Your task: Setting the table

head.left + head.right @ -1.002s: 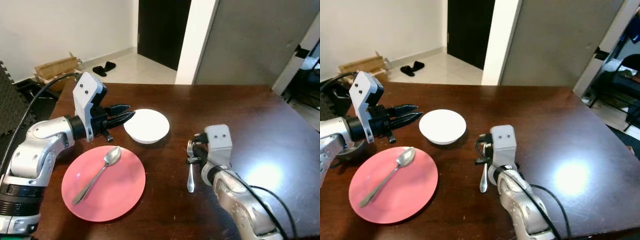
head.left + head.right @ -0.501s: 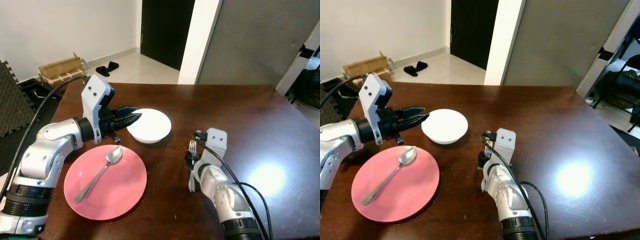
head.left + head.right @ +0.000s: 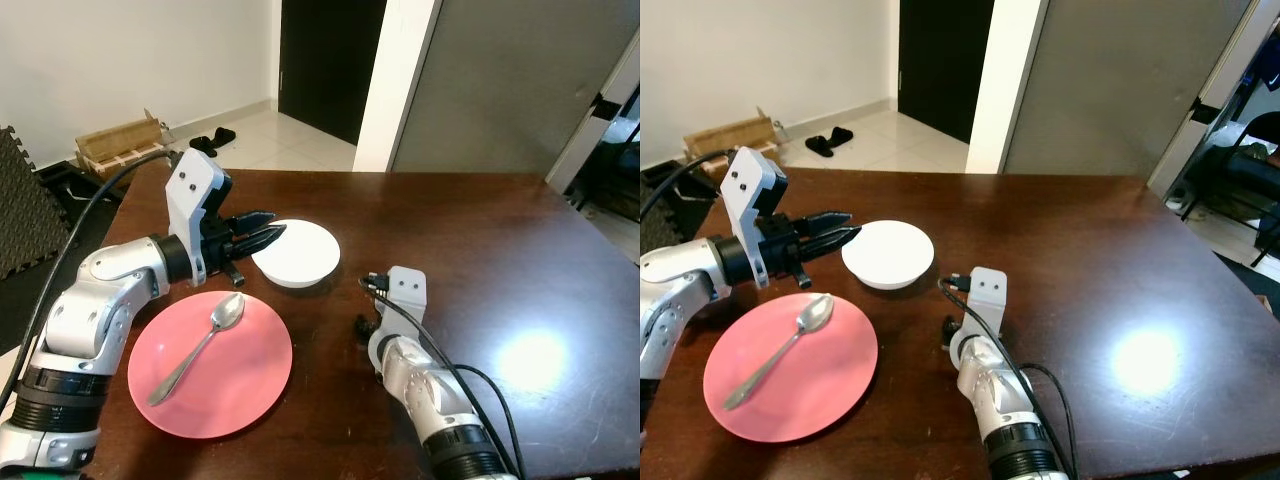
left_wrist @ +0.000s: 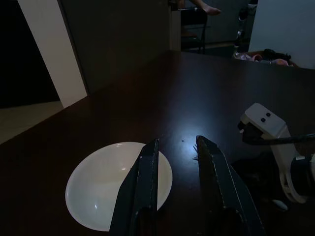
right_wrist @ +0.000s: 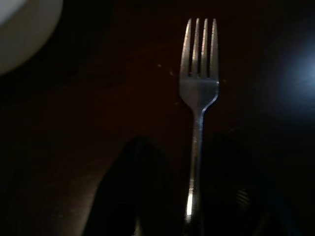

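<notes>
The right gripper [image 5: 189, 196] has shifted left over the fork [image 5: 198, 98], fingers parted astride its handle, grasp apparently imminent; the left gripper [image 3: 262, 232] remains slightly open, empty, at the white bowl [image 3: 297, 251].

home | dining table [image 3: 480, 230] | slippers [image 3: 210, 139] by doorway [image 3: 325, 60]

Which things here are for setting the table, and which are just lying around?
For the table:
pink plate
spoon lying on that plate
white bowl
fork

Just lying around:
cardboard box on the floor
dark slippers near the doorway
black mat against the wall
</notes>
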